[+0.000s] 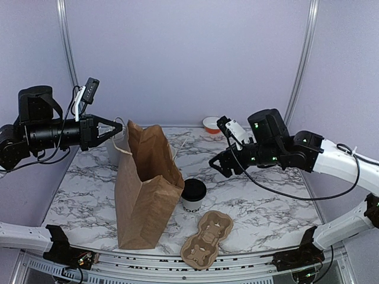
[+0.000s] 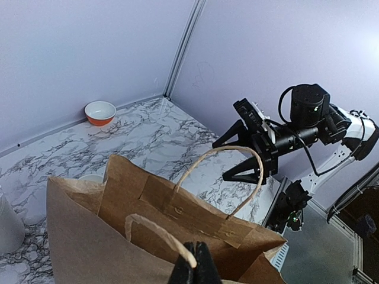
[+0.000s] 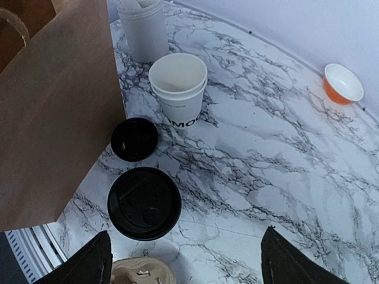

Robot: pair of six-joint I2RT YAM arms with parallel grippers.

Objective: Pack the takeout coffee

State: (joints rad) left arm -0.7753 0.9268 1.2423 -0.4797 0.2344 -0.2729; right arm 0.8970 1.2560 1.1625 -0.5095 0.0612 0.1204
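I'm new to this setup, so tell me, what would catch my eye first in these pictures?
First, the tall brown paper bag standing left of centre on the marble table, its handle pinched by the left gripper. Next, the black-lidded paper cup right beside the bag, with the right gripper open in the air just beyond it.

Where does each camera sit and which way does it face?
Top external: above and behind the arms, facing the back wall across the marble table; left arm and right arm show.
Left wrist: looks over the paper bag toward the right arm; left gripper shows, shut on the bag's handle.
Right wrist: looks down on the lidded coffee cup; right gripper shows, open, at the bottom corners.
Shared: all three show the paper bag and orange bowl.
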